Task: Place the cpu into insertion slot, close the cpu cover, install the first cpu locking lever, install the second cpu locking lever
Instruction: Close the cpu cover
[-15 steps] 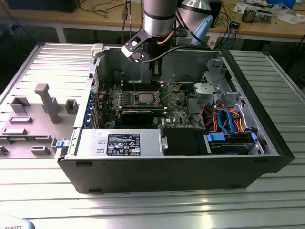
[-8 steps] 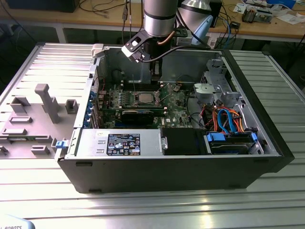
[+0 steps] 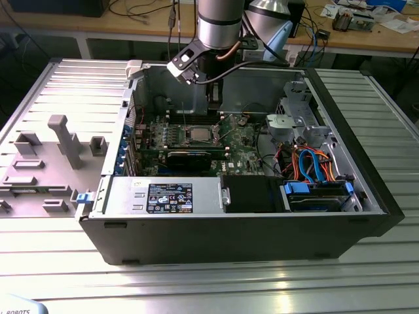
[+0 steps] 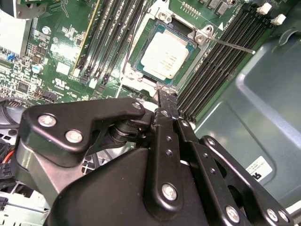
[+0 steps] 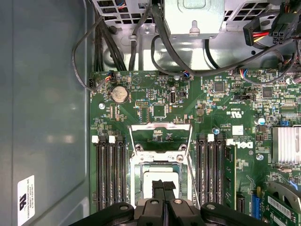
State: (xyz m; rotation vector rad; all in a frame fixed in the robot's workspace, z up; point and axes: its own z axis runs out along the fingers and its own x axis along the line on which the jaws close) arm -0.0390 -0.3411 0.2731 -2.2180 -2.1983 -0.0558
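Robotics lab: slatted aluminium worktable (image 3: 196,288), wooden benches (image 3: 98,23) strewn with cables (image 3: 141,9), opened computer case (image 3: 229,239).

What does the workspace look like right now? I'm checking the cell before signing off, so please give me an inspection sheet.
Surface: slatted metal table with an open computer case on it.
Job's things: chip seated in the socket; cover plate stands open; a thin lever sticks out free beside the socket.
Clutter: grey fixture blocks on the table, at the exterior view's left.
Grippers: gripper at the chip's edge, jaws together, nothing seen held.
Cables: orange and blue cables inside the case; black cables by the board.
Surroundings: workbench with wires behind.
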